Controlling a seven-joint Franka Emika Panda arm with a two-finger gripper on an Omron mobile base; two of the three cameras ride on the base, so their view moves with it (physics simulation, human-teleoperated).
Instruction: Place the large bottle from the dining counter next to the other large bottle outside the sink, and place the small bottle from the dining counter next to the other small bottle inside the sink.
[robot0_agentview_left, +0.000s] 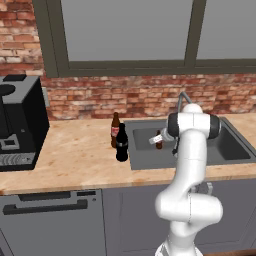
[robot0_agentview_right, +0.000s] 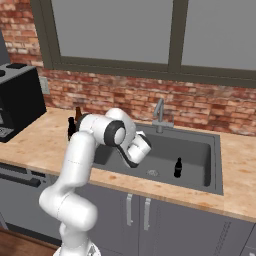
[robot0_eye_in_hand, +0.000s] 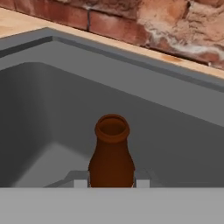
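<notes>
Over the sink (robot0_agentview_left: 145, 152), my gripper (robot0_agentview_left: 158, 139) is shut on the small bottle (robot0_agentview_left: 159, 142), a tiny brown one. In the hand view the small bottle (robot0_eye_in_hand: 112, 154) stands upright between my gripper (robot0_eye_in_hand: 112, 181) fingertips, open mouth showing, with the grey sink (robot0_eye_in_hand: 43, 109) walls behind it. The other small bottle (robot0_agentview_right: 178, 168), tiny and black, stands upright on the floor of the sink (robot0_agentview_right: 202, 150) at its right. On the counter left of the sink stand the other large bottle (robot0_agentview_left: 115, 128), brown with a red label, and the black large bottle (robot0_agentview_left: 121, 144) just in front of it.
A curved chrome faucet (robot0_agentview_left: 183, 98) rises behind the sink, against the brick wall. A black coffee machine (robot0_agentview_left: 17, 122) fills the counter's far left. Light wood counter (robot0_agentview_left: 75, 155) lies between the machine and the bottles. Grey cabinet fronts run below.
</notes>
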